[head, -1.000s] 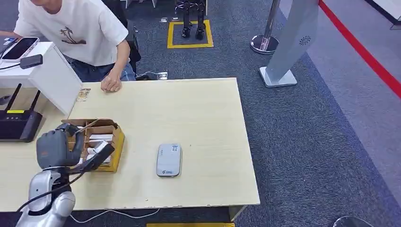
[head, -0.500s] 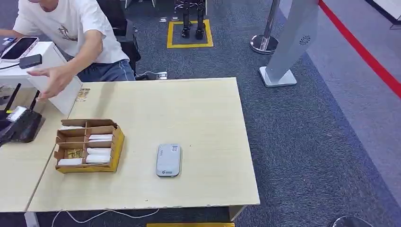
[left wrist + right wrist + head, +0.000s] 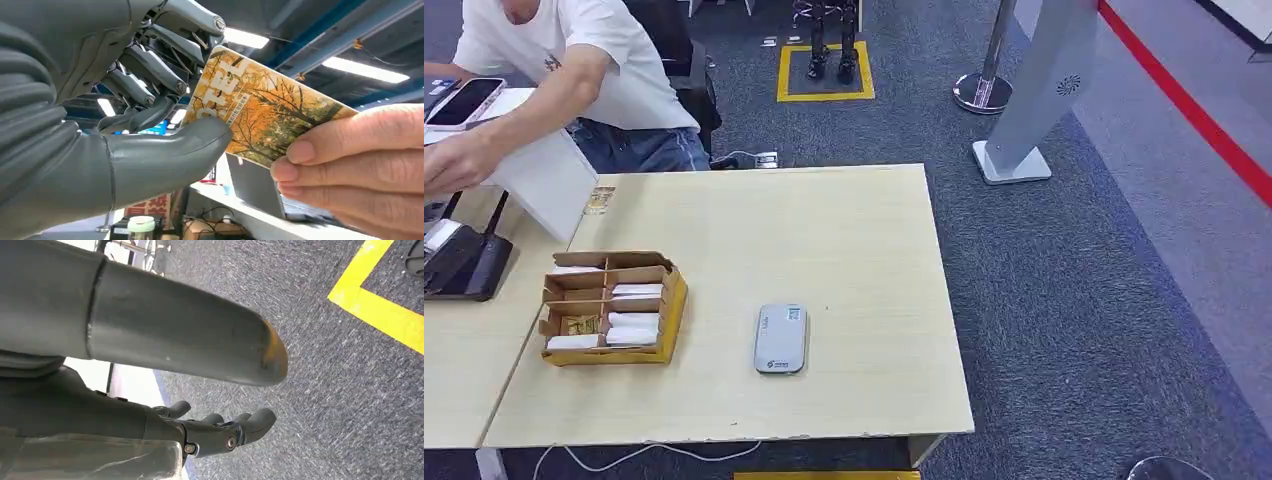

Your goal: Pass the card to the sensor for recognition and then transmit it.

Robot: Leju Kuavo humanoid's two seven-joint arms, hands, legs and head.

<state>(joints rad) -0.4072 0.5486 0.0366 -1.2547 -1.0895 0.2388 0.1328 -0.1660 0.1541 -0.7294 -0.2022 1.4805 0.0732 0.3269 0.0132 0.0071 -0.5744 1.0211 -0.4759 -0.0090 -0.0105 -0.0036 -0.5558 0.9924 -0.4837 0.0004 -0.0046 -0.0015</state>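
Observation:
In the left wrist view my left hand (image 3: 165, 125) pinches one end of an orange card (image 3: 270, 115) with an autumn-tree print between its thumb and fingers. A person's hand (image 3: 360, 165) grips the card's other end. On the pale wooden table (image 3: 844, 230) lies the grey sensor (image 3: 781, 338), flat and alone. To its left stands an open cardboard box (image 3: 610, 308) with several cards in its compartments. My right hand (image 3: 215, 432) hangs over grey carpet, fingers apart, holding nothing.
A person in a white shirt (image 3: 604, 70) sits behind the table's far left corner, an arm (image 3: 524, 115) stretched out to the left. A black router (image 3: 469, 265) and a white box (image 3: 544, 180) stand on the left. A grey stand (image 3: 1034, 90) rises on the carpet beyond.
My left hand, over the card box a second ago, has swung left out of the head view. The person's arm has left the table edge and reached to the left.

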